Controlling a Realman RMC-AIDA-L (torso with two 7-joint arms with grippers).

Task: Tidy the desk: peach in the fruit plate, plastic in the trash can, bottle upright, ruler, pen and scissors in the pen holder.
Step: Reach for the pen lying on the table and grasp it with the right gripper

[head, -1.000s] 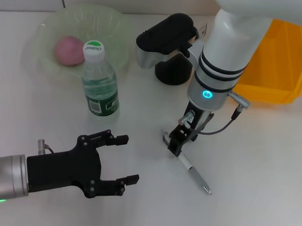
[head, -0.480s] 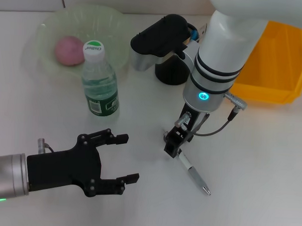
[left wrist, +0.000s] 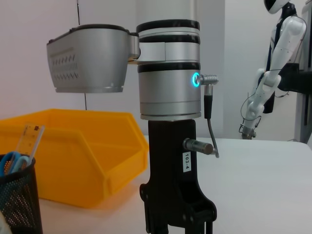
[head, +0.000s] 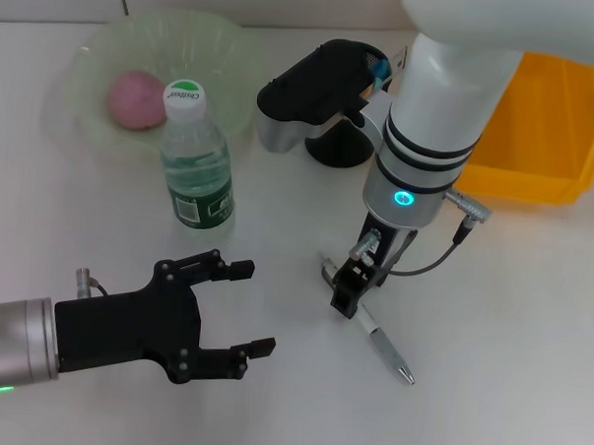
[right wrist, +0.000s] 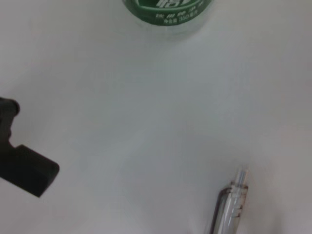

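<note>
Peach (head: 135, 99) lies in the pale green fruit plate (head: 226, 42), well beyond the left gripper (head: 236, 309), and the bottle (head: 194, 159) stands upright just in front of that plate, its green cap up. The left gripper hovers low over the desk (head: 509, 330) with its black fingers spread wide and nothing between them, the bottle a little way past its upper finger. To its right, the right gripper (head: 348, 289) hangs straight down over the pen (head: 382, 344); its fingers are partly open and not closed on anything. The pen lies flat on the desk, one end right under this gripper and the tip pointing away toward the near right. Behind the right arm stands the black mesh pen holder (head: 340, 146), with the ruler (left wrist: 29, 139) and blue-handled scissors (left wrist: 9, 163) already upright inside it. Further right of the gripper sits the orange bin (head: 553, 125).
</note>
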